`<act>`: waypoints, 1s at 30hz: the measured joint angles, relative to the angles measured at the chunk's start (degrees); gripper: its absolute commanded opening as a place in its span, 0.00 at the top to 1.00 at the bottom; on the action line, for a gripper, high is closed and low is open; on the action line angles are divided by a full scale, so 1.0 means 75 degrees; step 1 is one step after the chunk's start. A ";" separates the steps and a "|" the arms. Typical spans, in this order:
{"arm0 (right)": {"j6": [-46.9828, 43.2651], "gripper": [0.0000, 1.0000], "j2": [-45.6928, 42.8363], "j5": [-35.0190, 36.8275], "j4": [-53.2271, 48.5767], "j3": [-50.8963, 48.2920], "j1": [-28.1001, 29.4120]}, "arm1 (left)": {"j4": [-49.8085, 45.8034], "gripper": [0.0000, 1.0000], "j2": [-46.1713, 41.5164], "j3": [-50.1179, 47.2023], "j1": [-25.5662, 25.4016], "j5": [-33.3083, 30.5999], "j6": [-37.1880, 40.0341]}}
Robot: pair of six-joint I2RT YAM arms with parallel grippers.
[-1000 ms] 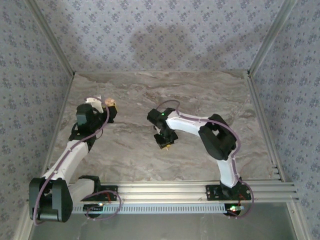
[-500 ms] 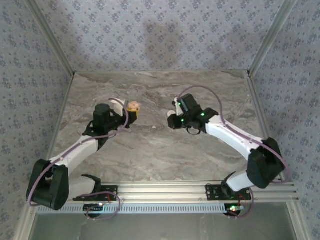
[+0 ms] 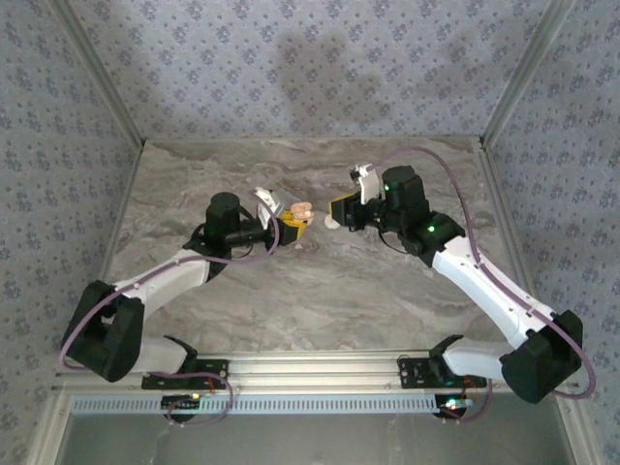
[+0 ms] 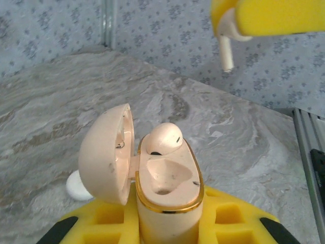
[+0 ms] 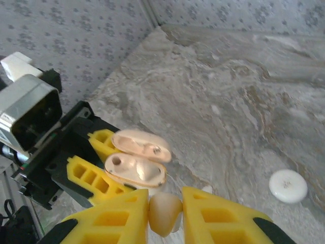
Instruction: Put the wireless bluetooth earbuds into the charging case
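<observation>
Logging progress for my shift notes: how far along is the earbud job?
Done: the charging case sits open in the left gripper, with the first earbud seated. In hand: the right gripper pinches the second earbud just short of the case. Left: drop it into the empty socket.

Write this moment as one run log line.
left end effector: shut on open charging case | first earbud seated | right end effector: shut on second earbud

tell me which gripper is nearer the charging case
Left. The left gripper is shut on the open charging case, clamping its base. The right gripper, shut on an earbud, faces the case across a gap, not touching it.
</observation>
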 measured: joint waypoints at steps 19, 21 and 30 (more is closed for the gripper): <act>-0.0842 0.76 0.0720 -0.0947 0.1577 0.0087 0.0726 | 0.0309 0.83 0.0000 0.0166 -0.0187 0.0192 0.0396; -0.0845 0.76 0.0810 -0.0950 0.1670 0.0087 0.0726 | 0.0364 0.83 0.0000 0.0166 -0.0198 0.0192 0.0396; -0.0839 0.76 0.0944 -0.1043 0.1935 0.0085 0.0726 | 0.0455 0.83 -0.0087 0.0166 -0.0216 0.0105 0.0271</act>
